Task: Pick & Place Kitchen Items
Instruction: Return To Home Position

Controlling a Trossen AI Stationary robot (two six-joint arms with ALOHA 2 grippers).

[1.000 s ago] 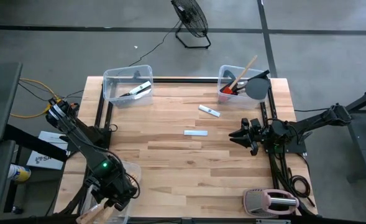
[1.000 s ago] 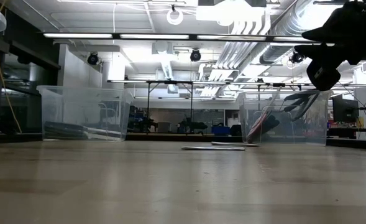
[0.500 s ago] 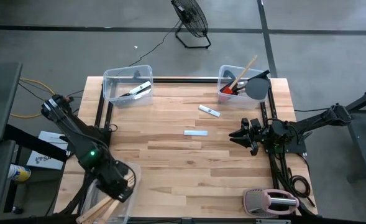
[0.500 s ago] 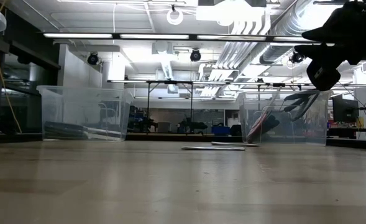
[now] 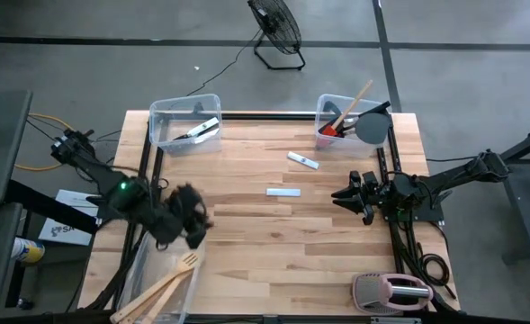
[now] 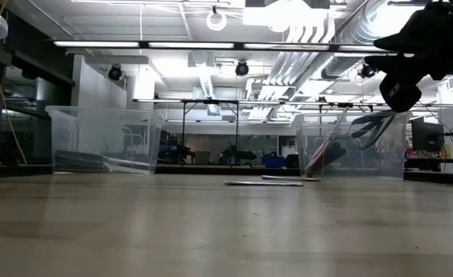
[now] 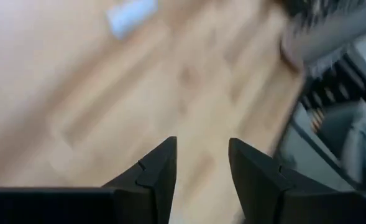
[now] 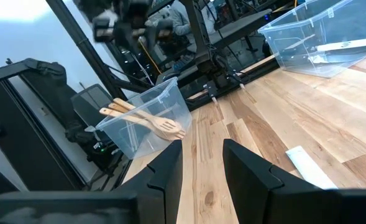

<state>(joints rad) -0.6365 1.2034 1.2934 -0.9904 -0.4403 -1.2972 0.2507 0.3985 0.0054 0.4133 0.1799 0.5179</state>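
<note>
Wooden spoons and turner (image 5: 170, 283) lie in full sight in the near bin (image 5: 139, 270), handles sticking out over its near edge and the forked head towards its far end. A second ago the left arm hung over that bin and hid most of them. Now nothing covers them, and the right wrist view also shows them resting inside (image 8: 148, 121).

The left claw (image 5: 190, 227) has lifted out and swung to just past the bin's far end, above bare bench, blurred with motion. In its own wrist view the claw (image 7: 201, 167) stands at a moderate gap with nothing between the fingers. I judge the placing into this bin finished and the arm on its way back to rest.

Well to the right of the bin and farther back, two white-bladed utensils (image 5: 283, 191) lie flat on the bench. The second one (image 5: 303, 160) is farther from the bin. Neither has shifted, so, going by what lies out, there is sorting left to do.

Far across from the bin, at the opposite edge of the bench, the right claw (image 5: 339, 196) waits exactly where it was. Its fingers are narrowly parted and empty (image 8: 201, 163).
</note>
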